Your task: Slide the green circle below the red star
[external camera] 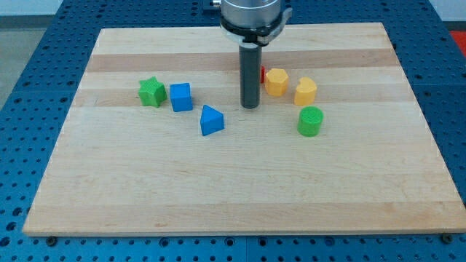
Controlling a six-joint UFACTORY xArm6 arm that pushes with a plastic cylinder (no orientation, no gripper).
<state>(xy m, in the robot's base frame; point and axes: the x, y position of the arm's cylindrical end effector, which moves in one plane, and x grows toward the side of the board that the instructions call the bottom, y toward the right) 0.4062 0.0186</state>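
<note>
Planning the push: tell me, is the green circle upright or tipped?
Upright: the green circle stands on the board with its round flat face up.

green circle [310,121] upright at right; red star [262,73] mostly hidden up-left

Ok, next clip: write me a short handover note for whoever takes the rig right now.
My tip rests on the board, touching no block, left of the green circle.
Red star is mostly hidden behind the rod, near the view's top.
Green circle stands at the view's right, below the two yellow blocks, lower right of the star.
Done: nothing evident.
Left: push the circle toward the view's left until it sits directly below the star.
</note>
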